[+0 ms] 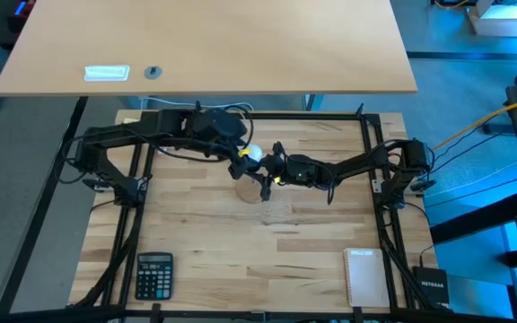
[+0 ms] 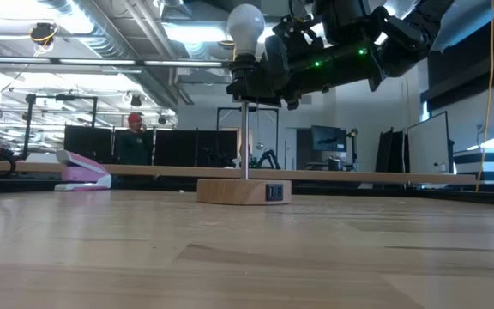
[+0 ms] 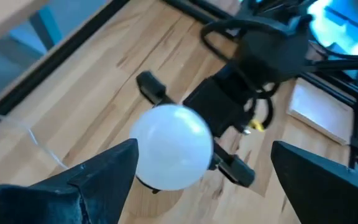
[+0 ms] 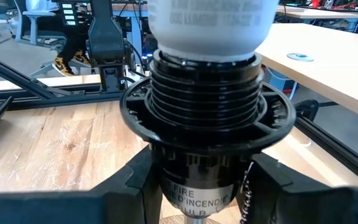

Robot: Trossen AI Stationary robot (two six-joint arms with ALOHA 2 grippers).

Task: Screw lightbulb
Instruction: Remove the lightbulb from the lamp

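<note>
Table (image 1: 196, 260) first, then the wooden-based socket (image 2: 245, 86) mid-table, clamped by the right gripper (image 4: 197, 180). Lightbulb (image 2: 246, 27) sits seated in its top. Left gripper (image 3: 197, 168) straddles the bulb, fingers wide, one grazing the glass. Regripping off-centre could rock the stand or cross-thread things.

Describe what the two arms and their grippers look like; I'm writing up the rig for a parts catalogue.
Both arms are dark, nearly black, built from slim jointed links with black cables looped along them. The left gripper has two broad, dark wedge-shaped fingers. The right gripper has similar dark fingers, and small green indicator lights glow on that arm's wrist housing. No readable markings show on either arm.
</note>
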